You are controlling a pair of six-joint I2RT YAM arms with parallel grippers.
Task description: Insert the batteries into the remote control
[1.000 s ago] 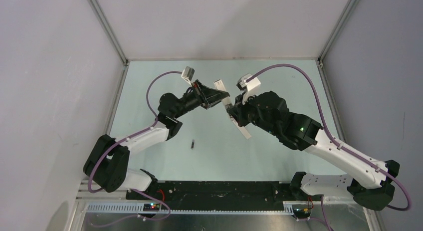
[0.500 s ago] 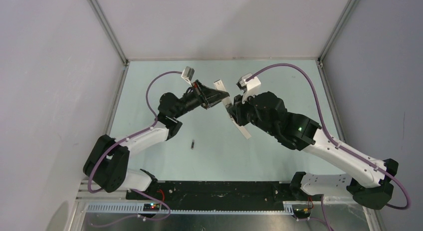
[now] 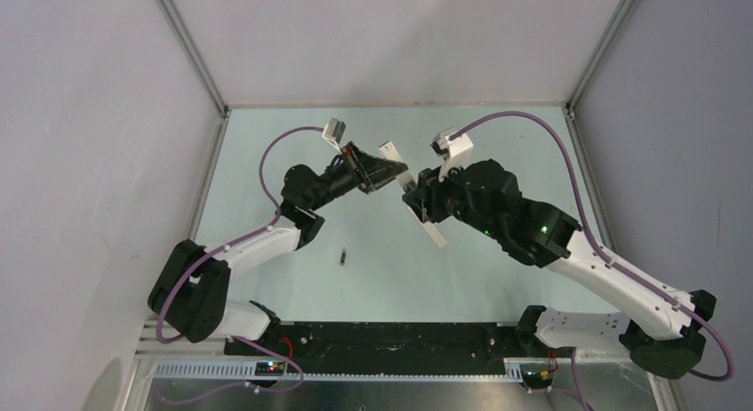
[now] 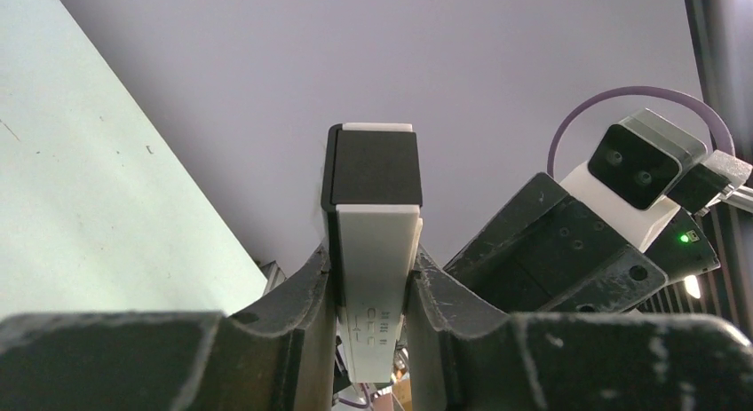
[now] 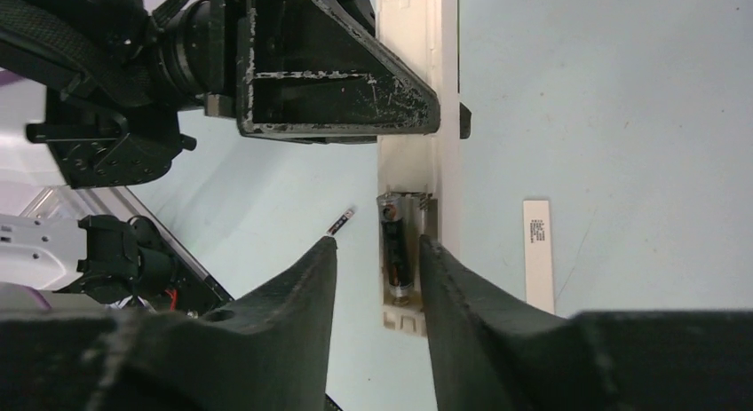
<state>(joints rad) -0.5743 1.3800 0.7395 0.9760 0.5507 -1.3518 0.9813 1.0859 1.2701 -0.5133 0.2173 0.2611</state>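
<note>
My left gripper (image 4: 371,256) is shut on the white remote control (image 4: 373,171) and holds it off the table, black end pointing away. Seen from the right wrist, the remote control (image 5: 416,176) has its back open, and one dark battery (image 5: 397,251) lies in the compartment near the remote's end. My right gripper (image 5: 377,244) is open, with a finger on each side of that end and nothing gripped. The other battery (image 3: 342,256) lies loose on the table, left of the grippers (image 5: 341,222). From above, both grippers meet mid-table (image 3: 391,174) (image 3: 413,200).
A thin white cover strip (image 5: 537,256) lies flat on the pale green table (image 3: 266,162), just right of the remote; it shows from above beside the right wrist (image 3: 435,233). Grey walls close in the back and sides. A black rail (image 3: 391,335) runs along the near edge.
My right gripper has opened from shut; the battery stays in the remote's compartment. The right wrist shifted slightly right. The left arm and remote have not moved.
</note>
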